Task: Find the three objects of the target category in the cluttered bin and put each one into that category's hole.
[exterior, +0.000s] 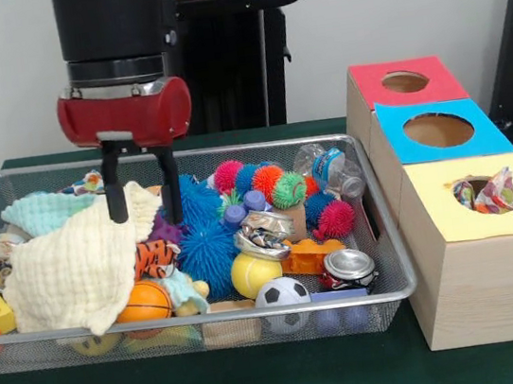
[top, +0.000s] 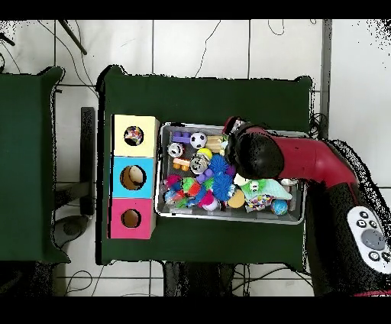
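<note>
Front view has my pincer above the wire bin's left half, its two fingers spread apart and straddling the top edge of the pale yellow cloth, nothing gripped yet. I judge I'm mid-search, still moving above the toys. One crumpled item already sits in the yellow box's hole. Next I'd move left over the bin, still open and empty.
</note>
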You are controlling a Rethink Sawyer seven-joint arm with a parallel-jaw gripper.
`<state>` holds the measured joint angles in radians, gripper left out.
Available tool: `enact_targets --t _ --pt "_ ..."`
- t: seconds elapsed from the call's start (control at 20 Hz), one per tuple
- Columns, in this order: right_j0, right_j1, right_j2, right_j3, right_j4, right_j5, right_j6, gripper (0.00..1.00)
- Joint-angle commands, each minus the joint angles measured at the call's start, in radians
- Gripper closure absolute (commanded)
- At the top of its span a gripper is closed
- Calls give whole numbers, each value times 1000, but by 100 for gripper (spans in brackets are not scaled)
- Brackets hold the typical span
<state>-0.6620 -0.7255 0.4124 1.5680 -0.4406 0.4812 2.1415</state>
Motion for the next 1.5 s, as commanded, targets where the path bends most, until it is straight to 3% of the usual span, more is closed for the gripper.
enact_targets --t 0.05,0.25,0.3,0.55,0.7,0.85,1.1,1.25,1.45,1.5 --pt "-109 1 173 44 -9 218 -391 0" --pt "-198 -69 222 120 -23 193 -461 0" --pt "-262 -67 276 149 -47 148 -523 0" --pt "-352 -80 379 151 -70 104 -575 0" --pt "-391 -43 400 158 -100 106 -609 0" --pt "-467 1 440 252 -160 30 -643 0" --pt "-497 53 371 363 -298 -93 -548 0" --pt "-446 33 284 383 -367 -150 -419 0" --pt "-424 85 237 372 -435 -227 -359 0" --pt "-429 106 236 364 -431 -207 -365 0"
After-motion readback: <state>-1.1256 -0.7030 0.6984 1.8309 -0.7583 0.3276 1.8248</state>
